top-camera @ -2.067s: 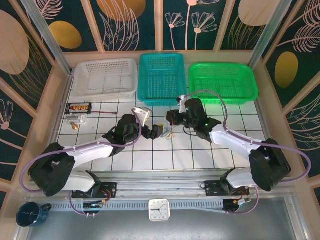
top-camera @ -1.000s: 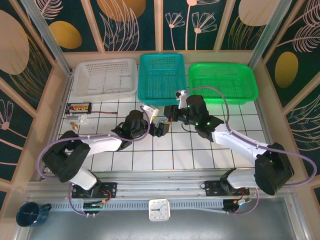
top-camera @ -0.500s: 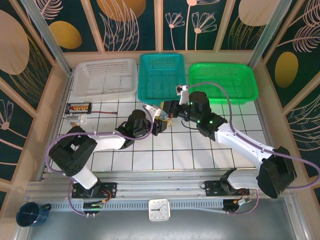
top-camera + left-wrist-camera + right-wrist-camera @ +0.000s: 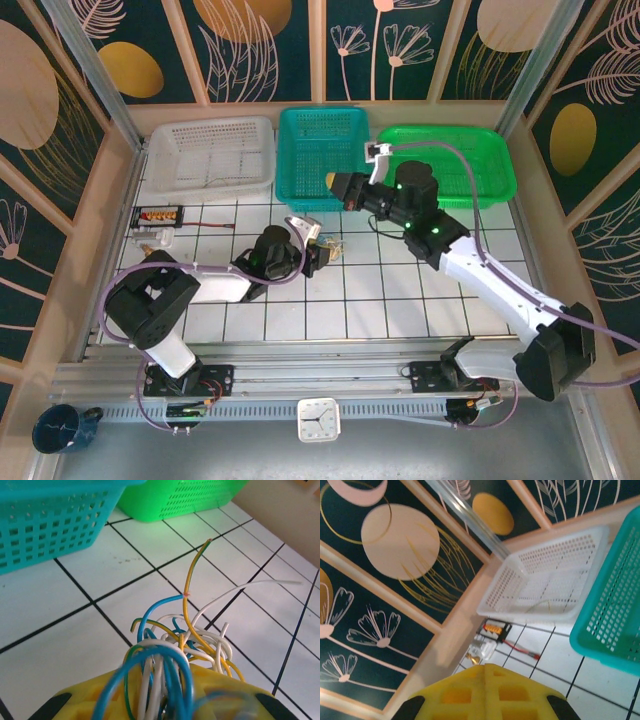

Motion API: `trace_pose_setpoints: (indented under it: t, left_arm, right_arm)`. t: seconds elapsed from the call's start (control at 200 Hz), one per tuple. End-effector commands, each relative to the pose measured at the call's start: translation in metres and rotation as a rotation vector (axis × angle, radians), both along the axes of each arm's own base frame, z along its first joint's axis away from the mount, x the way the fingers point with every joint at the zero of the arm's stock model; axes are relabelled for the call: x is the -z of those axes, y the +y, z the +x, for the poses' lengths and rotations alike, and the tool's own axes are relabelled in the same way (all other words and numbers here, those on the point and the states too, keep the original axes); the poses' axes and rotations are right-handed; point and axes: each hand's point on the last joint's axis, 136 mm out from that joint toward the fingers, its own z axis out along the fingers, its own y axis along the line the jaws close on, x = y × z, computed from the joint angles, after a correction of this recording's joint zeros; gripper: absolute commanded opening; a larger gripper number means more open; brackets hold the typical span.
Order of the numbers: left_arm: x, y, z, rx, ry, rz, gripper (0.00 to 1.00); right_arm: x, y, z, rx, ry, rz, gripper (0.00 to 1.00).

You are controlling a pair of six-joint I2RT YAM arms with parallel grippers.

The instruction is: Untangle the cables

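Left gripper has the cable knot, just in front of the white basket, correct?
Not quite: it is the teal basket, not the white one. The top external view shows the left gripper with the cables just in front of the teal basket; the white basket stands further left.

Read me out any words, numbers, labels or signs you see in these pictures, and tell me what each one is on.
No words, labels, brands or signs can be read.
Clock: the dial markings are too small to read.
Connector board: any print on it is too small to read.
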Motion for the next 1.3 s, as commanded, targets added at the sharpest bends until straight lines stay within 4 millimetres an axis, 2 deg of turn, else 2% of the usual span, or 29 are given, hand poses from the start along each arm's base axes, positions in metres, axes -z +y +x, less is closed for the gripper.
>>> trace_pose_setpoints:
  t: [0.0,0.16,0.185,0.2,0.25,0.47,0.926,1.011,1.086,1.296]
  left_arm:
    - [0.008,0.004,-0.003,-0.005,0.009,0.003,0.26]
    - [0.016,0.009,-0.007,-0.012,0.022,0.018,0.25]
    - [0.018,0.01,-0.008,-0.013,0.026,0.02,0.25]
    - [0.018,0.01,-0.007,-0.014,0.025,0.021,0.25]
    - [0.02,0.011,-0.008,-0.016,0.031,0.024,0.25]
    - [0.029,0.016,-0.012,-0.032,0.048,0.026,0.25]
    - [0.04,0.023,-0.017,-0.038,0.059,0.055,0.28]
    - [0.041,0.024,-0.018,-0.04,0.059,0.058,0.29]
    - [0.041,0.026,-0.017,-0.047,0.058,0.06,0.29]
    - [0.042,0.026,-0.017,-0.048,0.057,0.071,0.28]
  right_arm:
    - [-0.05,-0.013,-0.007,0.001,-0.097,0.09,0.0]
    - [-0.067,-0.025,-0.004,0.024,-0.127,0.113,0.0]
    - [-0.072,-0.025,-0.005,0.017,-0.133,0.118,0.0]
    - [-0.075,-0.033,0.001,0.04,-0.139,0.12,0.0]
    - [-0.084,-0.039,0.005,0.05,-0.153,0.124,0.0]
    - [-0.122,-0.056,0.012,0.078,-0.22,0.155,0.0]
    - [-0.199,-0.112,0.03,0.201,-0.345,0.254,0.0]
    - [-0.204,-0.113,0.029,0.185,-0.35,0.267,0.0]
    - [-0.198,-0.107,0.029,0.152,-0.333,0.265,0.0]
    - [-0.157,-0.104,0.034,0.148,-0.264,0.24,0.0]
